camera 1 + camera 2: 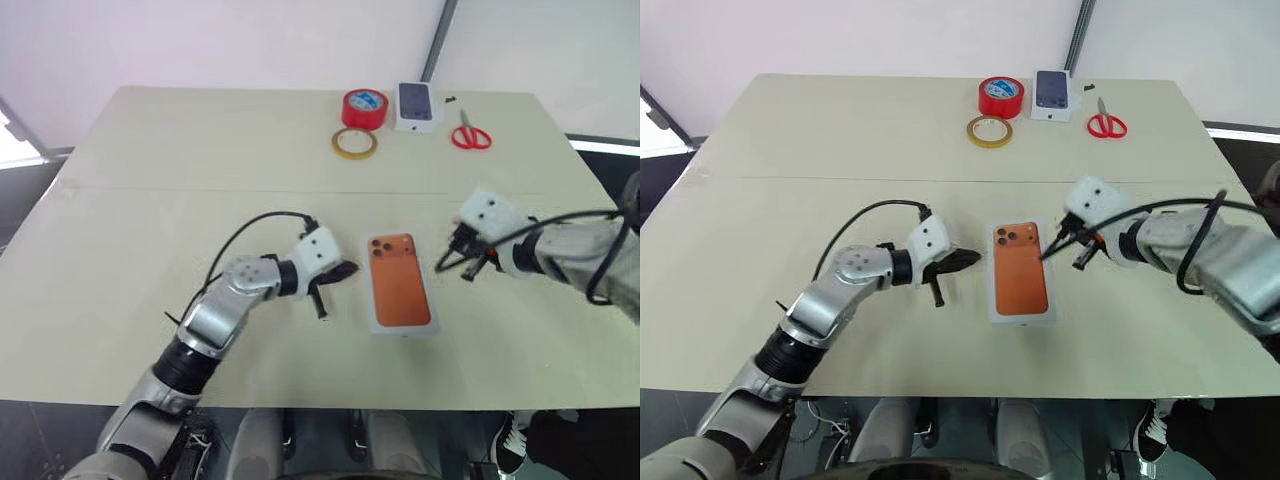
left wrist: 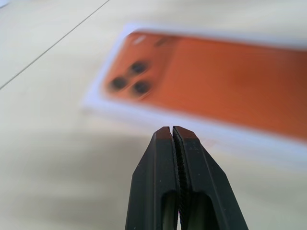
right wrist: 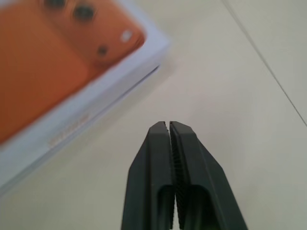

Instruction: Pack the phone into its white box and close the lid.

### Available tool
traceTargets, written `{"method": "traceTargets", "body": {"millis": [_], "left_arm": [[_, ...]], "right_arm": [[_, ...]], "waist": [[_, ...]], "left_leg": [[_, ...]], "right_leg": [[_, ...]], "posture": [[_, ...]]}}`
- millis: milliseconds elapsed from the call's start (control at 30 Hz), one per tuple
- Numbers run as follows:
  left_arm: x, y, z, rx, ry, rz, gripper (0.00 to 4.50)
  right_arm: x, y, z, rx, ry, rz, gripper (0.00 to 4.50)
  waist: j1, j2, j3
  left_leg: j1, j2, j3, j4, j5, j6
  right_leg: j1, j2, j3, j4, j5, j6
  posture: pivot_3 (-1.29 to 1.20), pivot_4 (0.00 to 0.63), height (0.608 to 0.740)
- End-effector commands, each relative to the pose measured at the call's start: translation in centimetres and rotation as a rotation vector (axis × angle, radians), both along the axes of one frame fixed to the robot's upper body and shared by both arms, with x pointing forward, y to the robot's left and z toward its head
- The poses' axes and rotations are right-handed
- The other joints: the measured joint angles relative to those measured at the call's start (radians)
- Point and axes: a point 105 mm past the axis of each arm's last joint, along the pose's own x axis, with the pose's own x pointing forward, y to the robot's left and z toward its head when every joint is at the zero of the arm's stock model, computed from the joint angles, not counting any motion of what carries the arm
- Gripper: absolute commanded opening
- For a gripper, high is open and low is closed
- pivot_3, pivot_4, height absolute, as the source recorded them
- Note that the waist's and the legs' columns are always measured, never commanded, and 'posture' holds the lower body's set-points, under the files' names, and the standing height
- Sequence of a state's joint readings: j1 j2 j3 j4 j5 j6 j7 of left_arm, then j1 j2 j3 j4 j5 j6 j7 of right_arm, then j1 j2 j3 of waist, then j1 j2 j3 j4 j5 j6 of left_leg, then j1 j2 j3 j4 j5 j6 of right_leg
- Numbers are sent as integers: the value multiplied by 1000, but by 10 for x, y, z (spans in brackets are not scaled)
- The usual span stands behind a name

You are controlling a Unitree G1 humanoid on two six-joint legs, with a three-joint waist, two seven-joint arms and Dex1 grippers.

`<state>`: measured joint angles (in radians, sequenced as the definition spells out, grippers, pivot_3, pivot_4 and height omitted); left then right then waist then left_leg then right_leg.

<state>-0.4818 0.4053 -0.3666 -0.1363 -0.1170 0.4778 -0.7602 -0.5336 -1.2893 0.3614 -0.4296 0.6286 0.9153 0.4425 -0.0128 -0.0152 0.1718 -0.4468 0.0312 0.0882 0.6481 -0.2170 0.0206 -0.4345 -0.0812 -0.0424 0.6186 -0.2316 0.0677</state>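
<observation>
1. Lid (image 1: pixel 402 283), orange phone print up, lies flat mid-table (image 1: pixel 150 200), closed on its box.
2. L gripper (image 1: pixel 335 275) clenched, empty, just left of lid, not touching.
3. R gripper (image 1: pixel 462 262) clenched, empty, just right of lid.
4. Far edge: tape rolls, small box, scissors.

Head eyes overlook table (image 1: pixel 150 200); wrist views close, both share lid (image 2: pixel 230 91).

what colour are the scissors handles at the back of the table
Red. The scissors show best in the left eye view.
</observation>
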Motion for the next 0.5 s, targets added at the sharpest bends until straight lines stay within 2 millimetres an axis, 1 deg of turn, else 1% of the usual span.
{"method": "traceTargets", "body": {"millis": [33,167,300,500], "left_arm": [[-4,3,7,32,-36,-19,87],[-3,-4,0,73,-26,-61,87],[0,-22,-3,85,-25,-97,87],[-4,-49,4,65,-25,-169,87]], "right_arm": [[-2,9,3,-30,-26,92,62],[-3,9,-5,-42,-5,116,62],[-6,13,-8,-37,10,139,62],[-8,13,-10,-50,11,152,62]], "waist": [[2,0,0],[11,0,0],[25,0,0],[26,0,0]], "left_leg": [[0,0,0,0,0,0],[0,0,-1,0,0,0],[0,0,0,1,0,0],[0,-1,0,2,0,0]], "right_leg": [[0,0,0,0,0,0],[0,0,0,1,0,0],[0,0,0,1,0,0],[1,0,0,0,0,0]], "posture": [[0,150,740],[0,150,740],[0,150,740],[0,150,740]]}}
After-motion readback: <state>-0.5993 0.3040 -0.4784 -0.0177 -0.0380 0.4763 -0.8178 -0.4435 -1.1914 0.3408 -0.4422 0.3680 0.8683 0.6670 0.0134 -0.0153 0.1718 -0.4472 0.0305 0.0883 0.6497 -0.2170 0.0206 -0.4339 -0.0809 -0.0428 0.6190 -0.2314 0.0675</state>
